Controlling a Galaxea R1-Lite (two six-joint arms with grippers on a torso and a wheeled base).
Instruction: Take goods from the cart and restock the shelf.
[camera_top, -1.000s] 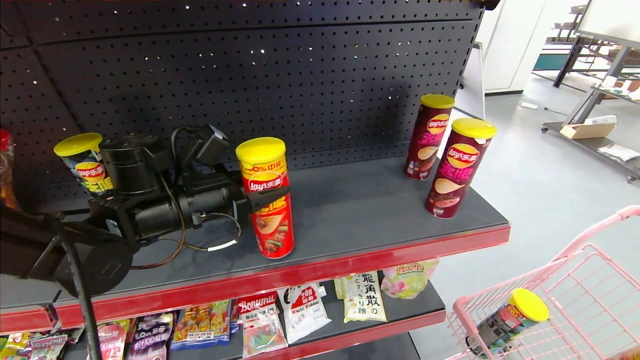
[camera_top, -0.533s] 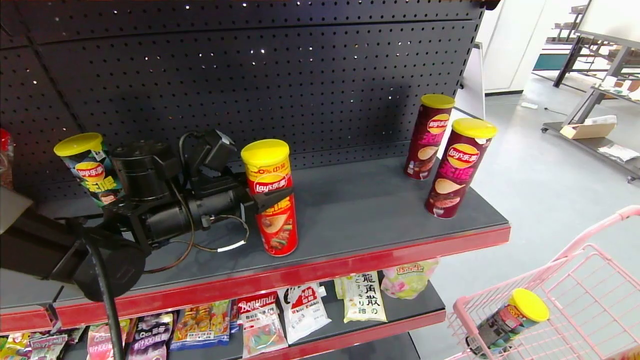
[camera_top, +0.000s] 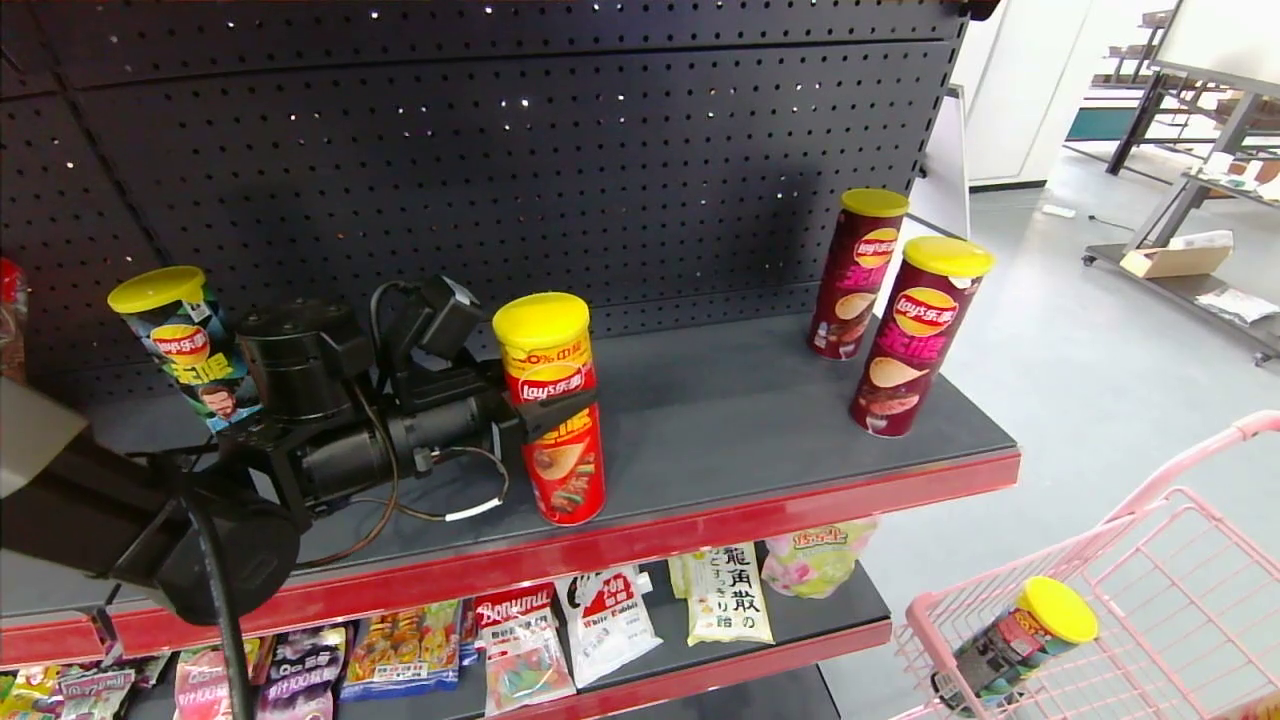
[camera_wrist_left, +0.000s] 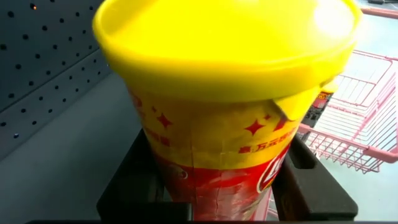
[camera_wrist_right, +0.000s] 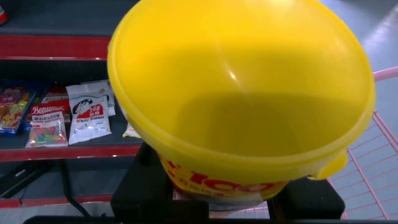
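The left gripper (camera_top: 552, 402) is clamped around the red can (camera_top: 566, 470), which stands upright near the shelf (camera_top: 720, 420) front edge, left of middle. Best to seat the base flat, a little back from that edge, then open evenly so it doesn't tip. The right gripper (camera_wrist_right: 225, 198) is clamped on a second can (camera_wrist_right: 242, 93)

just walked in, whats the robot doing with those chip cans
It is restocking. The left claw grips a red chip can, upright at the front part of the top shelf. The right claw holds a yellow-lidded can beside the pink cart, where a spare can lies.
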